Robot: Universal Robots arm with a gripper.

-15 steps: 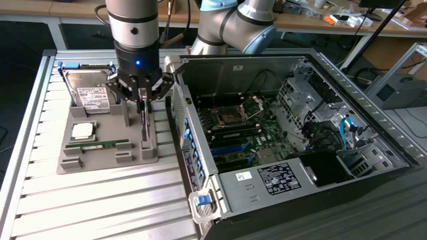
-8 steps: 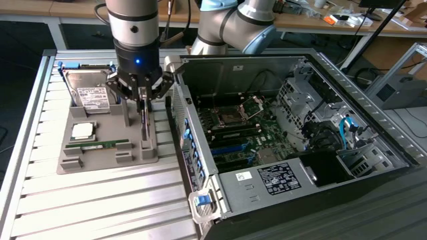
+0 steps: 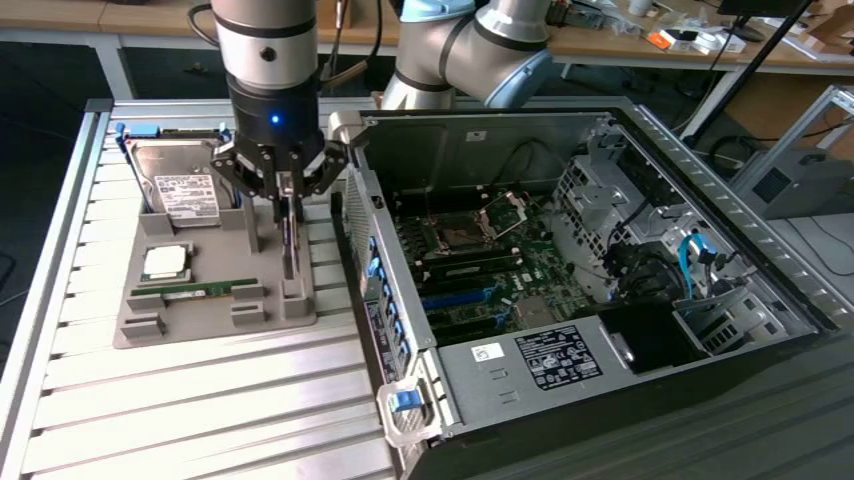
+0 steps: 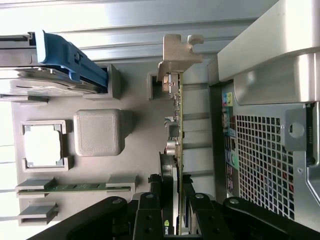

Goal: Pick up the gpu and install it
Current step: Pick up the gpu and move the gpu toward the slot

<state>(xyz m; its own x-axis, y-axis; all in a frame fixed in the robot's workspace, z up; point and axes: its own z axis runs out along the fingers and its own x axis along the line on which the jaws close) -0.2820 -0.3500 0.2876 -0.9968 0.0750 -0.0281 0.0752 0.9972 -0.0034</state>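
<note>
Gripper (image 4: 171,181) is clamped on the gpu (image 4: 178,115), edge-on between its fingers, silver bracket (image 4: 175,55) at the far end. Grey tray (image 4: 140,130) with cpu (image 4: 44,145) and memory stick (image 4: 75,187) one side, pc case (image 4: 270,150) the other.

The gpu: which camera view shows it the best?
The wrist view: the gpu runs edge-on across it, with its silver bracket clear and the gripper closed on it. The exterior view gives a thin dark upright sliver below the gripper.

One gpu (image 3: 287,250), one hard drive (image 3: 180,185), one processor chip (image 3: 166,262), one green memory stick (image 3: 200,290), one grey holder tray (image 3: 200,322), one open computer case (image 3: 494,378), one robot arm (image 3: 267,50), one gripper (image 3: 284,200)
</note>
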